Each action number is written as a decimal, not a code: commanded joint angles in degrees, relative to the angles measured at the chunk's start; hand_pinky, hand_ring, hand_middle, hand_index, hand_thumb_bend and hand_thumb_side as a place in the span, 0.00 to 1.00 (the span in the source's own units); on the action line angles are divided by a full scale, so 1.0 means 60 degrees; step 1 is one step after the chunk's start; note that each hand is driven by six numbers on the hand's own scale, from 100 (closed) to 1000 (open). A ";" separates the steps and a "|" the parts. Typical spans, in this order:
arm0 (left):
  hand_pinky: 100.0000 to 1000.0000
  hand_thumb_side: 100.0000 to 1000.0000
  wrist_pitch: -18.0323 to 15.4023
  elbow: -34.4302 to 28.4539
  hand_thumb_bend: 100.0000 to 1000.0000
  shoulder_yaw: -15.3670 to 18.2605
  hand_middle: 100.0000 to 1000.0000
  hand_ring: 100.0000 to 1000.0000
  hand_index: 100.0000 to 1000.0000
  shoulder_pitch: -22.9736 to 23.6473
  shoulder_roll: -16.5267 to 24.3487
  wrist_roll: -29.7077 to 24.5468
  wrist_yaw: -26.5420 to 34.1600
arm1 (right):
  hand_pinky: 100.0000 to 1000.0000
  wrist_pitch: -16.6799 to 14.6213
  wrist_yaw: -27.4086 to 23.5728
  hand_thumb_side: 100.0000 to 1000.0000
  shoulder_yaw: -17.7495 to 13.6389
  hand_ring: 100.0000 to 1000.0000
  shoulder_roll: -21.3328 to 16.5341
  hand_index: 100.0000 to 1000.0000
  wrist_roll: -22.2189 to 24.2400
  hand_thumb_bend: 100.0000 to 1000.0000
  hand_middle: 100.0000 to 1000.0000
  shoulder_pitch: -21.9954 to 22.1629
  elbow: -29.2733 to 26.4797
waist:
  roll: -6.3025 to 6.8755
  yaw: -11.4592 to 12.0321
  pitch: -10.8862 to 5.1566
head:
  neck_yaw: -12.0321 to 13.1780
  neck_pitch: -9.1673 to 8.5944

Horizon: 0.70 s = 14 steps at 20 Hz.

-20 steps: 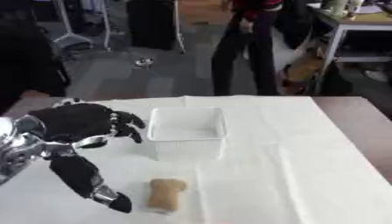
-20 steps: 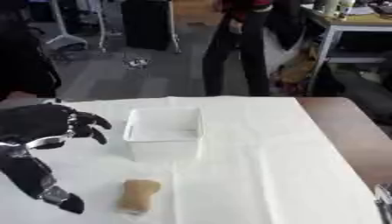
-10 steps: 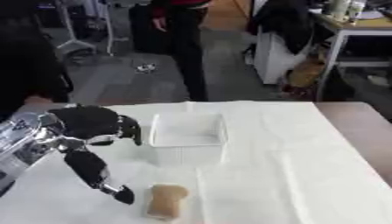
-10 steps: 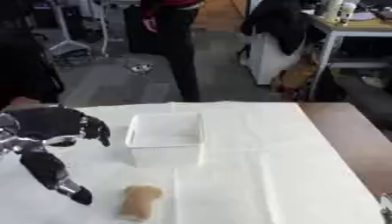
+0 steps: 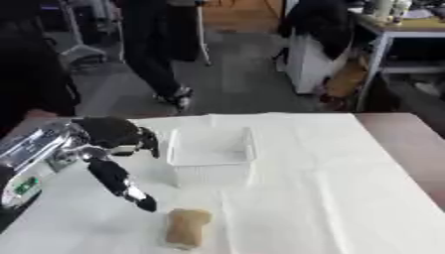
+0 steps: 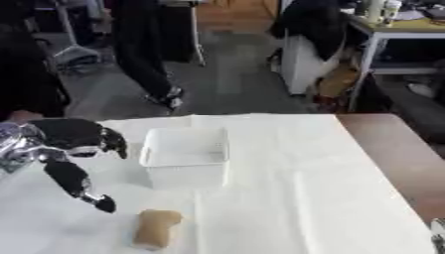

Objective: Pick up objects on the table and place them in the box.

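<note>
A tan, roll-shaped object point(image 5: 187, 227) lies on the white tablecloth near the front edge. Behind it stands the white translucent box point(image 5: 212, 155), with nothing to be seen inside. My left hand point(image 5: 109, 135) hovers left of the box, open. Its fingers bend slightly toward the box wall, and its thumb point(image 5: 121, 183) stretches down toward the tan object, stopping short of it. The hand holds nothing. Only a grey sliver of my right hand point(image 6: 439, 237) shows at the bottom right corner of the right eye view.
The white cloth point(image 5: 330, 188) covers most of the table, and bare brown tabletop point(image 5: 408, 144) shows along the right side. Beyond the far edge are a floor, a desk with shelves and people's legs.
My left hand stays beside the box, and it has moved forward and a little lower. The box and the object have not moved.
</note>
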 commanded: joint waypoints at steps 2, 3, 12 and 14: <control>0.81 1.00 -0.0345 0.0394 1.00 -0.0125 0.74 0.66 0.81 -0.0261 -0.0112 -0.0044 -0.0270 | 0.02 -0.0022 -0.0039 1.00 0.0020 0.21 0.0024 0.54 0.0029 0.00 0.40 -0.0243 -0.0125 | 0.0043 -0.0046 -0.0082 | 0.0085 -0.0033; 0.79 1.00 -0.0345 0.0507 1.00 -0.0166 0.74 0.67 0.82 -0.0263 -0.0175 -0.0166 -0.0249 | 0.02 -0.0019 -0.0039 1.00 0.0027 0.21 0.0041 0.54 0.0040 0.00 0.40 -0.0259 -0.0125 | 0.0045 -0.0062 -0.0076 | 0.0096 -0.0056; 0.61 1.00 0.0369 0.0927 1.00 -0.0365 0.81 0.69 0.85 -0.0450 -0.0563 -0.2032 0.1429 | 0.02 -0.0012 -0.0055 1.00 0.0045 0.21 0.0082 0.53 0.0083 0.00 0.40 -0.0306 -0.0125 | 0.0047 -0.0104 -0.0056 | 0.0287 -0.0090; 0.66 1.00 0.0387 0.0877 1.00 -0.0439 0.87 0.74 0.89 -0.0499 -0.0624 -0.2221 0.1483 | 0.02 -0.0017 -0.0061 1.00 0.0044 0.22 0.0090 0.53 0.0085 0.00 0.40 -0.0317 -0.0125 | 0.0048 -0.0115 -0.0052 | 0.0357 -0.0123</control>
